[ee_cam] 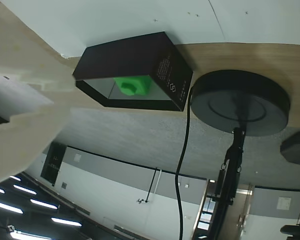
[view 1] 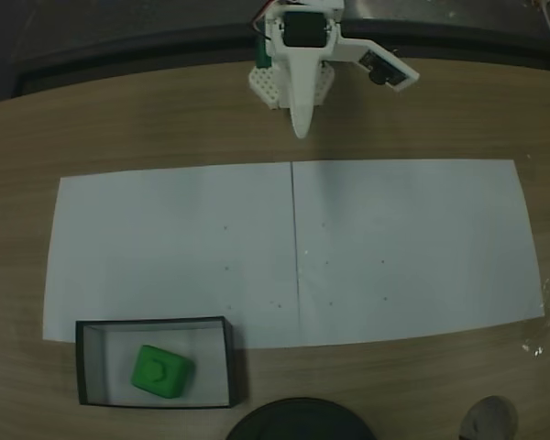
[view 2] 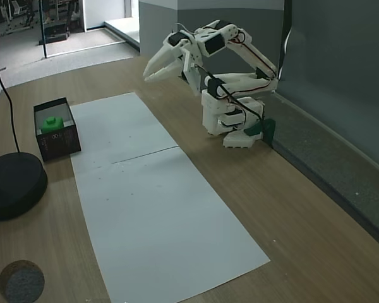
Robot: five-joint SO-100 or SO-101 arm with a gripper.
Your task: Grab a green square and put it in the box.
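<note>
The green square [view 1: 160, 371] lies inside the box [view 1: 156, 322], a low black-walled tray at the lower left of a fixed view, just below the paper. In another fixed view the green square [view 2: 51, 122] sits in the box [view 2: 60, 144] at the far left of the table. The wrist view shows the green square [ee_cam: 132, 85] through the open top of the box [ee_cam: 140, 55], with a blurred pale finger [ee_cam: 25, 120] at the left edge. My white gripper [view 1: 300, 128] [view 2: 153, 72] is shut and empty, folded back above the arm's base, far from the box.
Two white paper sheets [view 1: 394, 247] cover the middle of the wooden table. A black round disc [view 1: 298, 420] [view 2: 12, 186] [ee_cam: 240, 102] with a cable stands beside the box. A small grey disc [view 1: 489, 420] lies near the table's edge. A dark wall runs behind the arm.
</note>
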